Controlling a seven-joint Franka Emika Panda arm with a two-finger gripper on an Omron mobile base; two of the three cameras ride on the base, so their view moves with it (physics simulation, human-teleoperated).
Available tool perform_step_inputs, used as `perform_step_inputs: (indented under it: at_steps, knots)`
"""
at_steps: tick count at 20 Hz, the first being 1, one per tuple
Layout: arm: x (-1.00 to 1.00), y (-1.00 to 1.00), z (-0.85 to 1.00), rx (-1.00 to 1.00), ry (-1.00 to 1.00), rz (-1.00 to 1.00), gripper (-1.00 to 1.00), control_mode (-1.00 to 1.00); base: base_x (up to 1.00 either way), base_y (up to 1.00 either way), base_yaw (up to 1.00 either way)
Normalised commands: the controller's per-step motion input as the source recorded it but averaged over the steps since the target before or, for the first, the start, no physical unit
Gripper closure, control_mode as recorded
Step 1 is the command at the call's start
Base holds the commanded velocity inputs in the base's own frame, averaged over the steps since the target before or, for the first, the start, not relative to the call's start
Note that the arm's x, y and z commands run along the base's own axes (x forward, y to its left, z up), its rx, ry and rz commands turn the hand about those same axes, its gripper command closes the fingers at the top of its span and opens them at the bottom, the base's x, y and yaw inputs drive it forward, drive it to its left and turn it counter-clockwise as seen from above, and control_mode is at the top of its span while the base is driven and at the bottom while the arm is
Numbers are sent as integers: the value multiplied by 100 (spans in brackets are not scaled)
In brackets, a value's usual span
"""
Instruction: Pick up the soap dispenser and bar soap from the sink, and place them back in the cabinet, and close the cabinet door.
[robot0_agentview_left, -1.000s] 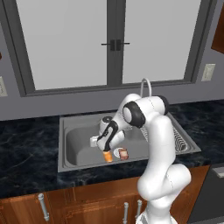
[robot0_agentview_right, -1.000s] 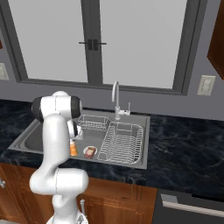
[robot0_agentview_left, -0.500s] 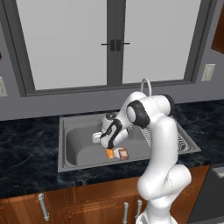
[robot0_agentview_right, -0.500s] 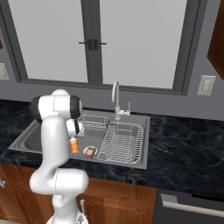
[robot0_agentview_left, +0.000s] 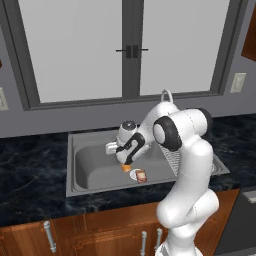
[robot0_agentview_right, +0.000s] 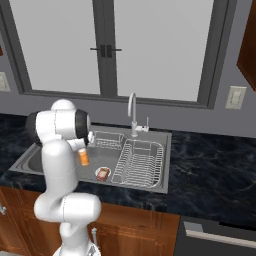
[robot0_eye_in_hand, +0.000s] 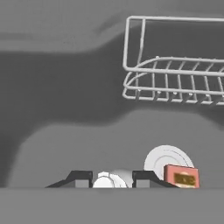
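Now we're over the dark marbled bench (robot0_agentview_left: 30, 175), where the grey stainless steel sink (robot0_agentview_left: 90, 162) sits below the big window. The white arm's jaws (robot0_agentview_left: 128, 159) are nearly shut, pinched on the small orange soap dispenser (robot0_agentview_right: 83, 157) with its white pump top, and the bottle hangs clear above the basin floor. In the hand view the two dark fingertips (robot0_eye_in_hand: 79, 178) press on either side of the white pump top. So we judge the step in hand to be the first pick: dispenser gripped and lifted, not yet carried off.

Next move, as we read it: raise it out of the basin and take it to the reddish-brown wall cabinet, whose place we can't make out for certain from here. It calls for a steady upright carry, clear of the curved silver faucet (robot0_agentview_right: 132, 112).

Counting smaller things: one wire dish rack (robot0_agentview_right: 137, 162), one small wire basket (robot0_eye_in_hand: 175, 61), one white round dish (robot0_eye_in_hand: 168, 159), and one reddish-brown bar soap (robot0_eye_in_hand: 180, 176) resting on that dish on the basin floor, to the right of the held bottle.
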Motion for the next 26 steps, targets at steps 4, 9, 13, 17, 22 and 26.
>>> perform_step_inputs:
  at_steps: [4,9,13,17,22,26]
  knots:
    - [-19,-2,66,0,-6,0,100,-100,0,0,0]
    - [-33,-4,66,0,-5,0,100,-100,0,0,0]
    - [-34,-6,74,0,-5,0,100,-100,0,0,0]
    - [-23,-9,75,0,-2,0,100,-100,0,0,0]
    - [-23,-14,69,0,0,0,100,-100,0,0,0]
    - [-36,-18,53,0,0,0,100,-100,0,0,0]
